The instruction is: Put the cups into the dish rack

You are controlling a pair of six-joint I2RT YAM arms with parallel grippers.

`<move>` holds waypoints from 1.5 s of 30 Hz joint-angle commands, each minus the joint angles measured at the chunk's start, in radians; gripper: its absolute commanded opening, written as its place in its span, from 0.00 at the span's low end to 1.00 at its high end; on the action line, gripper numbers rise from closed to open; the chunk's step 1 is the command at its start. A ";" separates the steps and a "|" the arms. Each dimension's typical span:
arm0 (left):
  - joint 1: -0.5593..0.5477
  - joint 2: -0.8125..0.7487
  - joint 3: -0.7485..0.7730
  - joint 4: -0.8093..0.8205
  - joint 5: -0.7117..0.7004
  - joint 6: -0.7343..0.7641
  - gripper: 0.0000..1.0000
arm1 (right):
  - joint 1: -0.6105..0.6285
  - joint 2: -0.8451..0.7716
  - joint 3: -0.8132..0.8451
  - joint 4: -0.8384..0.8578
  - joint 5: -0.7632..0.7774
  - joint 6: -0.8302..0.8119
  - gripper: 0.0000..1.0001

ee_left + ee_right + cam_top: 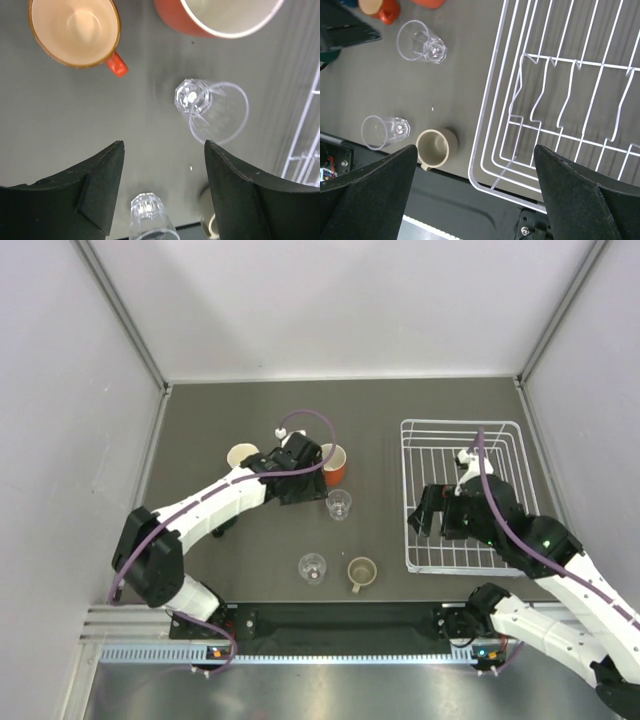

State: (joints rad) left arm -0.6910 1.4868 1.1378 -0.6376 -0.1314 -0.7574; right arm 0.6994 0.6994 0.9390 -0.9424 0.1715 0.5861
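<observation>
The large orange mug [335, 465] [220, 17], the tiny orange cup [243, 455] [75, 31], two clear glasses [339, 504] [312, 567] and the beige mug [361, 572] stand on the dark table. My left gripper [305, 490] [164, 142] is open and empty, high above the table beside the large mug. The near glass [150, 215] shows between its fingers, far below. My right gripper [432, 523] [475, 150] is open and empty above the near left edge of the white wire dish rack [460, 422] [487, 95], which holds no cups. The blue mug and the dark green cup are hidden.
Grey walls close in the table at the back and on both sides. A black strip and a metal rail run along the near edge [340, 625]. The beige mug [436, 146] stands close to the rack's near left corner.
</observation>
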 commanded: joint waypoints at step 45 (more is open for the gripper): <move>-0.031 -0.299 -0.156 0.370 0.472 -0.092 0.00 | 0.012 -0.038 0.017 0.017 -0.372 -0.180 1.00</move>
State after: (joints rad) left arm -0.7200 1.2949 1.0290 -0.4252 0.1761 -0.8143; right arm 0.7002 0.6781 0.9230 -0.9661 -0.0753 0.4484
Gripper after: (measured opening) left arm 0.047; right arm 0.996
